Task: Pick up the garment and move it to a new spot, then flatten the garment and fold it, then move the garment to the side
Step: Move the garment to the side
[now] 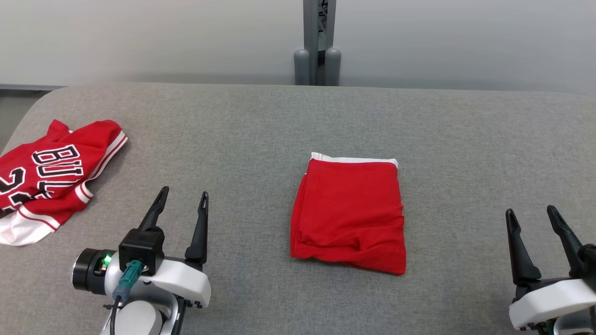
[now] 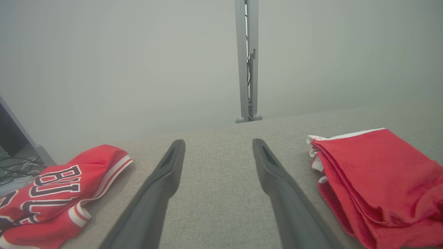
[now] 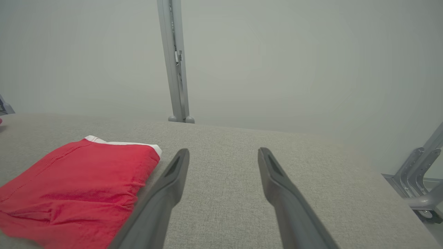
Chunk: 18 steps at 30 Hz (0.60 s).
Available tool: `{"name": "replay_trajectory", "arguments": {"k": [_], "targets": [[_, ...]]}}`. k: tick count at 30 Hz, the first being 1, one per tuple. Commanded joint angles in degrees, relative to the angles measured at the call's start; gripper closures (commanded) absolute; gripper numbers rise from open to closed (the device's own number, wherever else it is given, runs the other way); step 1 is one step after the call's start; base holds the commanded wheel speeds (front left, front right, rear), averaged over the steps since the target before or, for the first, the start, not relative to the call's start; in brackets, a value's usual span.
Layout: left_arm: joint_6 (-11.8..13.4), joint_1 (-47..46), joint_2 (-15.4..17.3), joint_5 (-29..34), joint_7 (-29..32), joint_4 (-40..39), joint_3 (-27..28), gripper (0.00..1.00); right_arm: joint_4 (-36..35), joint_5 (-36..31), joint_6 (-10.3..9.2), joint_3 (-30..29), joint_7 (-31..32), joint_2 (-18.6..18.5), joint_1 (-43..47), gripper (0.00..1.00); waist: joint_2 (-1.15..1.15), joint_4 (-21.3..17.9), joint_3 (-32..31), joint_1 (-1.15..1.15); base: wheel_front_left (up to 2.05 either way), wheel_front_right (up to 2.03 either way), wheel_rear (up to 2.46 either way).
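Between left gripper point(image 1: 184, 191) and right gripper point(image 1: 531, 210), folded garment point(image 1: 349, 214)

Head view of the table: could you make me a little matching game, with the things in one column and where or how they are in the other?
Things:
1. plain red garment
2. lettered jersey
3. left claw
4. grey post

Place or state:
A. crumpled, at the left end of the table
B. upright, beyond the far edge
C. folded, in the middle
D. open, holding nothing, lower left

Pairs: 1-C, 2-A, 3-D, 4-B
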Motion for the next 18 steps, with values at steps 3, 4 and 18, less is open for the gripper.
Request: {"name": "replay_trajectory", "arguments": {"k": [3, 4, 18], "targets": [[-0.2, -1.5, 0.1, -0.1, -0.2, 0.0, -0.2, 0.00, 0.3, -0.6, 0.00, 0.6, 0.9, -0.8, -0.6, 0.00, 0.00, 1.3, 0.8, 0.00, 0.00, 0.00, 0.00], [-0.3, -1.7, -0.1, -0.1, -0.3, 0.0, -0.2, 0.00, 0.6, -0.6, 0.00, 0.9, 1.3, -0.8, -0.9, 0.00, 0.00, 1.9, 1.1, 0.00, 0.00, 0.00, 0.00], [-1.3, -4.9, -3.6, 0.1, -2.0, 2.0, -1.1, 0.00, 16.0, 2.7, 0.00, 10.0, 1.6, -3.0, -9.6, 0.00, 0.00, 9.8, 8.7, 0.00, 0.00, 0.00, 0.00]]}}
